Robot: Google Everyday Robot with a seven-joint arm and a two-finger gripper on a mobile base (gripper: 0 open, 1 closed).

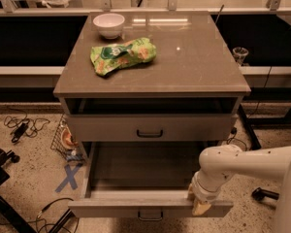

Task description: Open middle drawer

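Grey-tan middle drawer [136, 208] sits pulled far out, its front edge against my gripper [201, 207], black bar handle [150, 216] beside it. Whether the gripper is clamped, I cannot tell. Pulling further could, I judge, overrun the drawer's stops.

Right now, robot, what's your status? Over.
Gripper at middle drawer front edge, right side. Drawer pulled well out. Nothing seen blocking it.

One camera, high, behind and above hand [201, 207], tilted down, facing forward at bench [194, 57]. Medium distance: whole bench top shows beyond hand, floor [34, 178] to both sides. Hand sits at right end of middle drawer [111, 209] front (low right of frame).
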